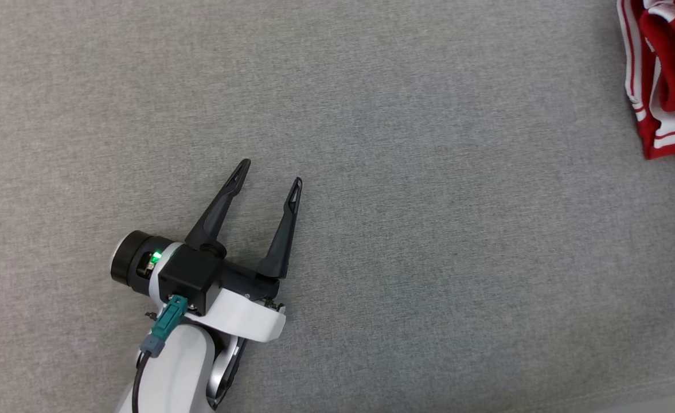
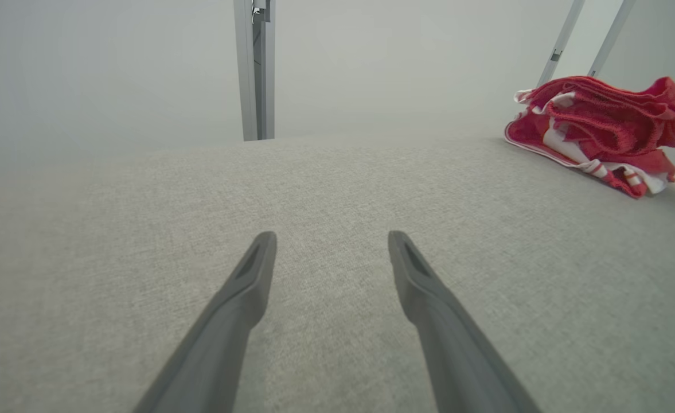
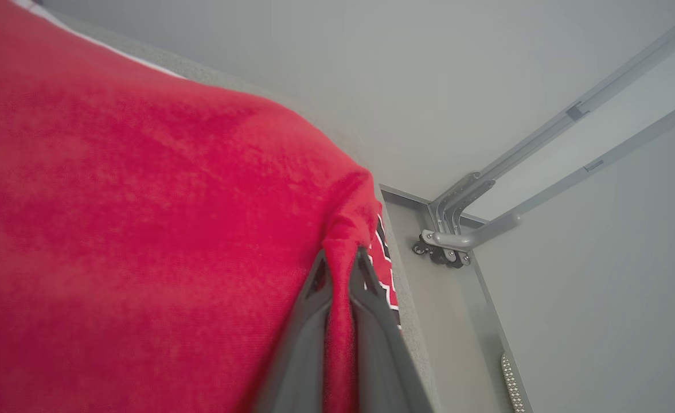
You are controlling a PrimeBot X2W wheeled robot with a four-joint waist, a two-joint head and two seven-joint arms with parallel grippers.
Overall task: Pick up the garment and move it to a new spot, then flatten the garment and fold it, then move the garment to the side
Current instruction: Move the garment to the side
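right gripper [image 3: 342,259] pinches a fold of the red garment [image 3: 142,201]; left gripper [image 1: 272,172] gapes wide, well apart from it.

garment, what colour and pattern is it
The garment is red with white stripes, clearest in the left wrist view.

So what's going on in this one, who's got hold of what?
The right gripper is shut on a pinched fold of the red-and-white garment, which sits folded in layers at the right edge of the grey cloth surface. The left gripper hovers open over a bare part of the surface, well apart from the garment and holding nothing. The garment is already folded, so this looks like the last stage, moving it to the side.
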